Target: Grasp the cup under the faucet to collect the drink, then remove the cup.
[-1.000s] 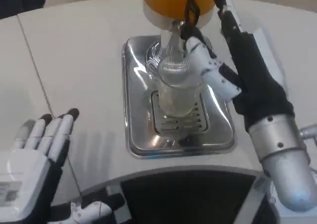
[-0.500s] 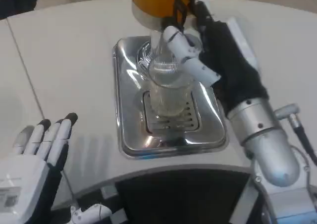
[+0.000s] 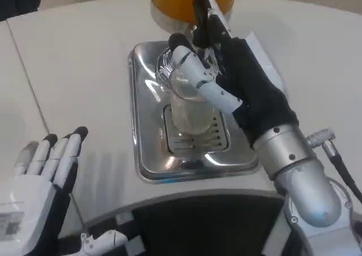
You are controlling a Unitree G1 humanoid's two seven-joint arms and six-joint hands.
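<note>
Centrally, a clear ribbed cup (image 3: 189,106) stands upright on the slotted grate of a shiny metal drip tray (image 3: 148,154), directly below the orange drink dispenser (image 3: 172,0) at the far edge. Its glass walls are see-through; whether any liquid is inside cannot be told. The right hand (image 3: 212,69) reaches in from the near right, its fingers (image 3: 198,80) open above the cup at the dispenser's tap, not gripping the glass. Its silver forearm (image 3: 300,174) runs toward the near right corner.

Surface: a white table (image 3: 79,69) with a curved near edge and a thin seam running down the left side. A dark gap lies below the near edge.

The left hand (image 3: 42,176) lies at the near left, back up, fingers straight and slightly apart, holding nothing.

Hidden or cut off: the dispenser's top is cropped by the frame, and its tap is masked by the right hand. The cup's right side and rim are largely covered by fingers. The left hand is cut by the lower frame edge.
</note>
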